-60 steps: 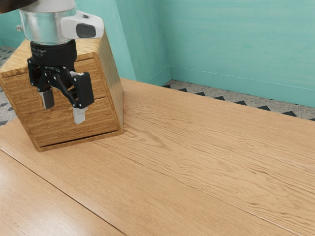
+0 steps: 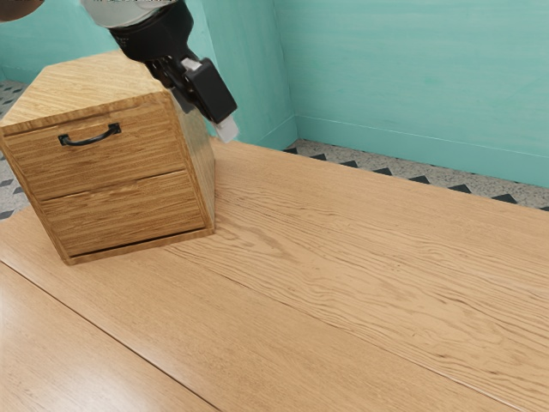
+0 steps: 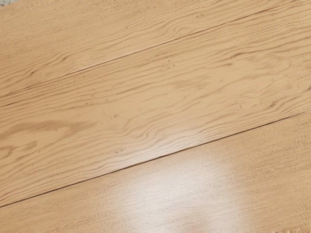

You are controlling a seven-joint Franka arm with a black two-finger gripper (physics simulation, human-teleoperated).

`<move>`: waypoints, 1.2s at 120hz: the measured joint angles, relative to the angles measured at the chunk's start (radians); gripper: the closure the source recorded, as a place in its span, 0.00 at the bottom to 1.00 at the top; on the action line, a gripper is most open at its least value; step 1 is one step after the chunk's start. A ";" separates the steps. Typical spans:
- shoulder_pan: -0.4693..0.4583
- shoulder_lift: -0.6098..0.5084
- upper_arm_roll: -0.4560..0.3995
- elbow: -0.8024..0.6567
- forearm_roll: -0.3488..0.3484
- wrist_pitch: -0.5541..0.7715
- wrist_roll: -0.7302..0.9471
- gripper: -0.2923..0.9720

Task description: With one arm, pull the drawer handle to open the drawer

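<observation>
One wooden cabinet (image 2: 129,81) is standing on the table (image 2: 343,283) at the exterior view's left, showing two drawer fronts. The upper drawer (image 2: 129,159) is facing outward, its one black handle (image 2: 89,136) lying level across it. The gripper (image 2: 223,124) is hanging tilted beside the cabinet's upper right edge, part hidden; I cannot tell whether it is open.

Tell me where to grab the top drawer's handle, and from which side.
Grip the handle at the middle of its bar, coming in square to the drawer front and closing above and below. The bar runs level, stands off the wood, fixed at both ends.
</observation>
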 joint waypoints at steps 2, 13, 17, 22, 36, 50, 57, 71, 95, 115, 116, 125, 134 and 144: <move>-0.015 0.000 -0.003 0.000 -0.002 0.005 0.023 0.23; -0.069 0.001 0.001 0.000 -0.010 -0.002 0.137 0.23; -0.066 -0.003 0.003 0.001 -0.011 -0.005 0.175 0.23; -0.044 -0.007 0.002 0.001 -0.012 -0.009 0.220 0.23; 0.039 -0.026 -0.027 0.000 -0.011 -0.018 0.332 0.23; 0.032 -0.034 -0.027 -0.005 -0.004 -0.022 0.428 0.23; 0.029 -0.058 -0.027 -0.026 0.012 -0.024 0.471 0.23; 0.028 -0.086 -0.006 -0.034 0.032 -0.029 0.546 0.23; -0.288 -0.111 0.251 -0.069 0.049 -0.020 0.646 0.23; -0.541 -0.283 0.506 -0.231 0.114 0.036 0.713 0.23; -0.544 -0.293 0.512 -0.242 0.117 0.041 0.717 0.23; -0.557 -0.374 0.577 -0.322 0.139 0.082 0.764 0.23; -0.586 -0.464 0.690 -0.376 0.149 0.111 0.815 0.23; -0.702 -0.589 0.909 -0.392 0.181 0.132 0.857 0.23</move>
